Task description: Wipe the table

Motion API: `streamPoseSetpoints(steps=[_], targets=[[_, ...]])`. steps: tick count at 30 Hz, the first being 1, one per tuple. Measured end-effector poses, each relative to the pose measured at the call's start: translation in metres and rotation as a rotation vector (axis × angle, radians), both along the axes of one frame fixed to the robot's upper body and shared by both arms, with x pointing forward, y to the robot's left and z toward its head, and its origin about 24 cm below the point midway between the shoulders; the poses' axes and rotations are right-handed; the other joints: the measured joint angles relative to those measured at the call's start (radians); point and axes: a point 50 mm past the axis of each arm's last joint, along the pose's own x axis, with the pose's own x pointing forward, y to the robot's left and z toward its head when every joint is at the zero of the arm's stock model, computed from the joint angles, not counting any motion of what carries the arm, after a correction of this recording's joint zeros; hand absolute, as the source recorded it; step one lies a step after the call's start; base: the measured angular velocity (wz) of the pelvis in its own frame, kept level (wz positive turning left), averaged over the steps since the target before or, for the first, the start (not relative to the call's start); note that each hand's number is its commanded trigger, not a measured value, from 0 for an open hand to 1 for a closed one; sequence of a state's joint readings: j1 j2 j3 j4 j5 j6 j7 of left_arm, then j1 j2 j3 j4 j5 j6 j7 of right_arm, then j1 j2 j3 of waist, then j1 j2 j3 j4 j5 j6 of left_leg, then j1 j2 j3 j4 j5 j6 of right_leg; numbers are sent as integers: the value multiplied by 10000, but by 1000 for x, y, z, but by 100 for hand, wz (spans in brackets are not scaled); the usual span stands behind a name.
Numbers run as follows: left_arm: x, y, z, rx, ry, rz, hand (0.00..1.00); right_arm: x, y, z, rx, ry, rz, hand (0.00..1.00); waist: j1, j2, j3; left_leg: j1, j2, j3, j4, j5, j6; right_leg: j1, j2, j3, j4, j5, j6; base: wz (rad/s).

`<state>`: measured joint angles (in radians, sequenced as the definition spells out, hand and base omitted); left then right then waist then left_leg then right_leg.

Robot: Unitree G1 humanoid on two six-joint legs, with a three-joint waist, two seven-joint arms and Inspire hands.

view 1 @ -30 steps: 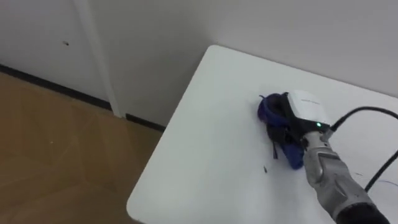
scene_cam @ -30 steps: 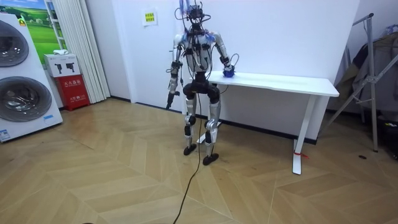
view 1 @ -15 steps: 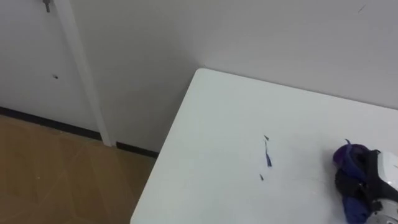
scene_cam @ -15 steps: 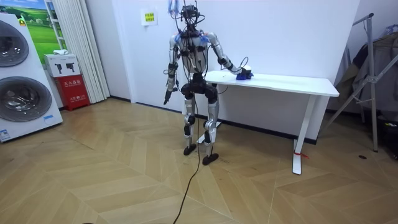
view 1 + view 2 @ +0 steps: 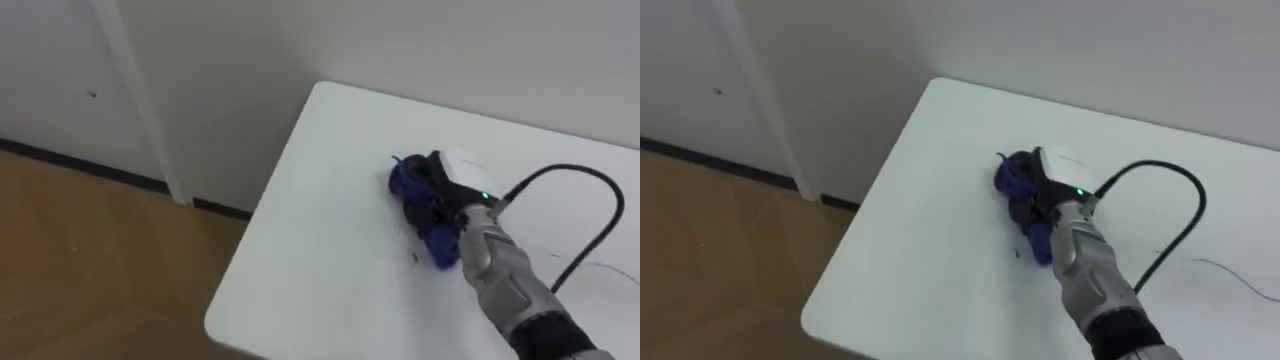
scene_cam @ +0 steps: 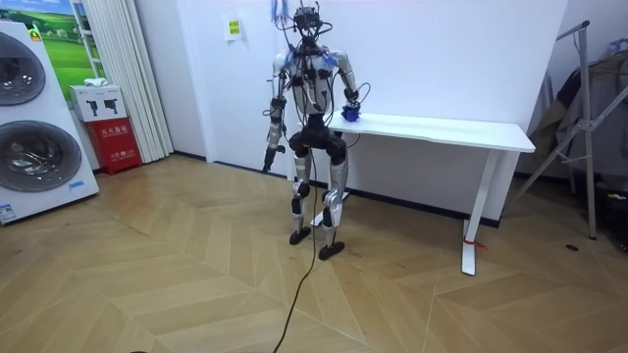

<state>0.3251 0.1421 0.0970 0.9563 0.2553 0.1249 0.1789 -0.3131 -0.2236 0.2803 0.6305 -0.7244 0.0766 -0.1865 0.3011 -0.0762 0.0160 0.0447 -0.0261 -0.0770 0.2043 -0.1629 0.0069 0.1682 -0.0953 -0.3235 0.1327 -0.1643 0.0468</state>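
Grips a blue cloth (image 5: 407,180) in the right hand (image 5: 463,178): palm down, white back up, dark fingers (image 5: 432,198) curled into the bunched fabric and pressing it onto the worktop. Cloth partly under the hand, partly spilling out. One lump just past the fingertips, toward the left edge. Another flap poking out on the near side, just beside the wrist. Deep blue, crumpled, no clear shape, touching the worktop all along. Small dark speck (image 5: 415,257) on the white surface just beside the near flap.

Hand and cloth on the white table (image 5: 310,220), in the far left part of the worktop. A bit in from the left edge, closer to the far left corner than to the near left corner, near the far edge that runs along the wall (image 5: 480,50). Past the left edge: wood floor (image 5: 90,260) and a dark skirting board (image 5: 60,160) at the foot of the wall.

In the room view: standing upright at the table's end on the room view's left, right arm reaching over that end. Left hand (image 6: 266,155) hanging low beside the hip, well apart from the table. Washing machine (image 6: 34,127) and red box (image 6: 116,145) far off at the room view's left, beside a pale curtain (image 6: 123,69).
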Motion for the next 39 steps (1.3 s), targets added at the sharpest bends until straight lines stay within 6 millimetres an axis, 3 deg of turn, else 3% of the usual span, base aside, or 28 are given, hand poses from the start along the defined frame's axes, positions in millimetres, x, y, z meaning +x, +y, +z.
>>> streamPoseSetpoints(steps=[2, 5, 6, 7, 9, 12, 14, 17, 18, 19, 20, 21, 22, 23, 24, 25, 27, 29, 30, 31, 32, 33, 34, 35, 36, 37, 38, 39], targets=[[-15, 2, 2, -53, 229, 304, 0, -12, -13, -11, 180, 71, -280, 100, -214, -10, -4, 127, -53, -93, -19, 0, 16, 204, -60, -122, 51, -10, 18, 48], [-24, 9, 5, 118, 233, 716, 0, -42, -36, -29, 601, -299, -1296, 100, -877, -32, -14, 313, -147, 71, -71, 5, 136, 650, -167, -355, 31, -44, 74, 65], [-25, 12, 6, 244, 209, 788, 0, -55, -48, -34, 719, -469, -1854, 100, -1065, -42, -30, 439, -177, 248, -93, -22, 217, 784, -283, -310, 63, -143, 233, 30], [-25, 14, 6, 321, 224, 779, 0, -63, -55, -37, 735, -545, -2218, 100, -1117, -31, -45, 504, -205, 251, -95, -37, 242, 864, -331, -330, 58, -161, 263, 10], [-27, 22, 9, 629, 250, 911, 0, -88, -81, -46, 597, -716, -3616, 100, -1378, 45, -222, 572, -277, 439, 13, -185, 411, 919, -457, -475, 243, -213, 348, -15], [-19, 23, 8, 626, 74, 826, 0, -106, -107, -52, 265, -535, -4851, 100, -1450, 295, -340, 652, -226, 765, 401, -517, 580, 898, -616, -596, 787, -257, 430, -35], [-7, 21, 7, 571, -204, 665, 0, -106, -111, -53, 230, -358, -5210, 100, -1336, 412, -357, 680, -169, 952, 766, -758, 672, 778, -738, -692, 1285, -317, 524, -38], [23, 13, 5, 507, -915, 51, 0, -84, -96, -52, 246, -143, -5292, 100, -872, 525, -323, 329, 119, 1492, 1292, -974, 737, 5, -961, -595, 2384, -344, 561, -60], [36, 12, 5, 477, -1174, -234, 0, -72, -84, -51, 180, 22, -4905, 100, -511, 526, -289, 144, 304, 1802, 1408, -975, 736, -481, -1043, -472, 2946, -359, 481, -74], [47, 10, 5, 423, -1361, -481, 0, -59, -71, -47, 61, 113, -4357, 100, -55, 524, -285, -55, 518, 2099, 1536, -994, 694, -888, -1344, -485, 3748, -551, 443, -77], [52, 10, 5, 421, -1441, -601, 0, -50, -61, -44, 43, 107, -4000, 100, 150, 525, -284, -181, 594, 2131, 1631, -1023, 628, -1013, -1517, -476, 4001, -689, 403, -63], [63, 13, 7, 506, -1672, -833, 0, -30, -39, -36, 210, -28, -3256, 100, 421, 462, -237, -504, 797, 2128, 1838, -1083, 491, -1210, -1901, -390, 4218, -849, 416, -34], [68, 14, 8, 549, -1791, -902, 0, -22, -28, -32, 289, -130, -2917, 100, 545, 417, -212, -686, 889, 2130, 1925, -1086, 420, -1272, -2039, -328, 4202, -853, 415, -25], [81, 18, 12, 634, -2177, -953, 0, -3, -4, -17, 337, -519, -1907, 100, 855, 268, -102, -1113, 1099, 2103, 2126, -1117, 319, -1531, -2369, -146, 4147, -840, 434, -3], [95, 22, 17, 740, -2572, -1090, 0, 14, 12, 0, 482, -1050, -1181, 100, 1063, 154, 56, -1630, 1338, 1930, 2443, -1110, 171, -1703, -2557, 20, 3843, -794, 499, 7], [103, 23, 19, 792, -2786, -1154, 0, 21, 15, 7, 558, -1317, -1006, 100, 1199, 113, 117, -1919, 1442, 1757, 2616, -1112, 55, -1761, -2625, 41, 3630, -744, 538, 41], [111, 33, 25, 1021, -2929, -1453, 0, 35, 16, 21, 622, -1719, -870, 100, 1292, 42, 98, -2791, 1848, 918, 3099, -1027, -432, -1767, -2710, 192, 2725, -425, 671, 88], [104, 44, 28, 1187, -2667, -1486, 0, 31, 7, 16, 662, -1561, -1078, 100, 1234, -57, 45, -2902, 2131, 342, 3103, -968, -832, -1587, -2703, 188, 2077, -31, 705, 82], [92, 50, 27, 1281, -2362, -1313, 0, 26, 4, 11, 700, -1510, -1085, 100, 1142, -61, 51, -2760, 2369, 87, 3066, -972, -1167, -1488, -2679, 121, 1674, 277, 714, 47], [80, 60, 29, 1398, -2112, -1069, 0, 20, -1, 6, 709, -1423, -1060, 100, 1010, -87, 60, -2603, 2615, -97, 2977, -954, -1516, -1474, -2509, -20, 1366, 547, 753, 42], [74, 63, 29, 1380, -2021, -856, 0, 16, -5, 3, 753, -1400, -1078, 100, 901, -111, 57, -2553, 2779, -162, 2912, -916, -1715, -1488, -2378, -121, 1273, 652, 775, 48], [66, 68, 30, 1468, -1871, -589, 0, 9, -13, -1, 839, -1380, -1236, 100, 653, -170, 77, -2424, 3036, -219, 2796, -789, -2157, -1543, -2063, -520, 1357, 999, 768, 49], [60, 67, 28, 1405, -1756, -434, 0, 4, -19, -5, 814, -1276, -1366, 100, 471, -60, 5, -2395, 3290, -257, 2763, -731, -2334, -1485, -1971, -786, 1662, 634, 1425, 61], [51, 61, 24, 1177, -1531, -370, 0, -8, -33, -12, 654, -1100, -1664, 100, 247, 153, -178, -2203, 3747, -248, 2532, -479, -2254, -1488, -1641, -1046, 2253, -6, 1211, 52], [44, 53, 19, 905, -1365, -297, 0, -21, -47, -18, 379, -844, -1878, 100, 81, 115, -239, -1924, 3756, 335, 2247, -158, -1775, -1483, -1554, -1117, 2490, -381, 883, 31], [40, 44, 15, 651, -1283, -250, 0, -28, -56, -20, 148, -619, -1963, 100, -22, 146, -232, -1670, 3516, 998, 2264, -170, -1745, -1486, -1397, -1118, 2404, -478, 541, 3], [40, 40, 14, 560, -1280, -211, 0, -28, -58, -19, 150, -581, -2006, 100, -92, 166, -187, -1578, 3388, 1250, 2268, -192, -1706, -1471, -1290, -1121, 2296, -461, 379, -18], [41, 35, 12, 423, -1328, -155, 0, -25, -58, -14, 228, -559, -2014, 100, -224, 121, -135, -1425, 3052, 1572, 2248, -297, -1527, -1485, -1137, -1089, 2176, -441, -31, -20]])
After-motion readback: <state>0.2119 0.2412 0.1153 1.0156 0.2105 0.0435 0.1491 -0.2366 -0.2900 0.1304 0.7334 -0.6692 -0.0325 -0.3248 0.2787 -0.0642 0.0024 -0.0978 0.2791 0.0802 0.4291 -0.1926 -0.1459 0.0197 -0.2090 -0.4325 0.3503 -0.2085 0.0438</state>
